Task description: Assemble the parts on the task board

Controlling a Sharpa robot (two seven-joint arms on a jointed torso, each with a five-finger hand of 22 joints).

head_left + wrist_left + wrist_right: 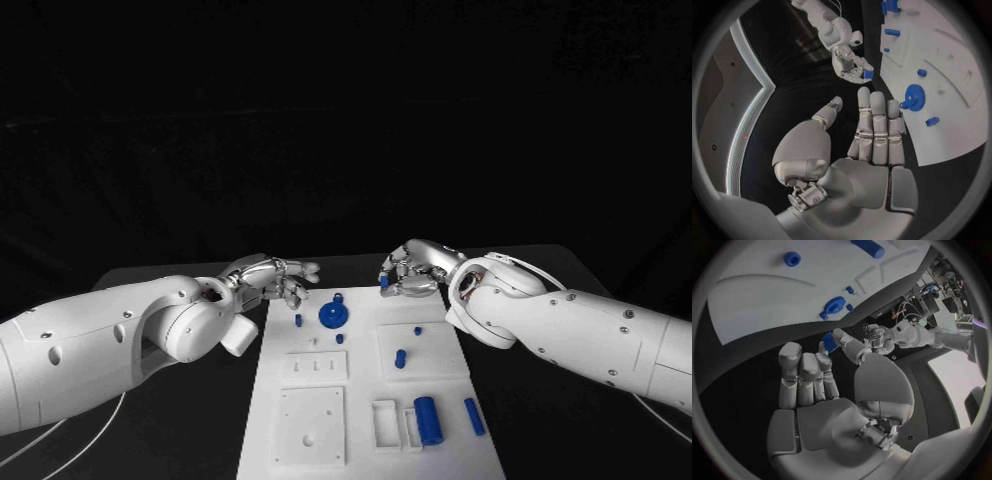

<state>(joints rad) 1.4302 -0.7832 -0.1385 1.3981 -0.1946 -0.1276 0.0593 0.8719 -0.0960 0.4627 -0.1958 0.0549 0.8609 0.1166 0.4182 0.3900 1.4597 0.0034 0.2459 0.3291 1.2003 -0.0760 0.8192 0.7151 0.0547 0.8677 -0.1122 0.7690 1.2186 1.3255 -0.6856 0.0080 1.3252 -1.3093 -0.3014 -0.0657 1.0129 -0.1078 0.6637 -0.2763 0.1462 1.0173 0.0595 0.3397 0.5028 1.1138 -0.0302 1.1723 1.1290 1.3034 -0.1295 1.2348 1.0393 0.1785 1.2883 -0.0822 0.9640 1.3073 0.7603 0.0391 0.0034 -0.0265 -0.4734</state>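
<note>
Blue part [829,342] pinched in the right hand [411,270], poised just off the task board's [433,445] far edge; the board lies toward the robot. Left hand [271,276] spread, holding nothing, beside the far-left corner.

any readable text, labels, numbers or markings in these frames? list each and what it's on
None readable.
Task board: plain white, no print seen.
Blue parts, e.g. the gear: no markings visible.
Left hand and right hand: no legible label or number.
Right hand pinches a small blue part; it is too small to show any marking.
</note>
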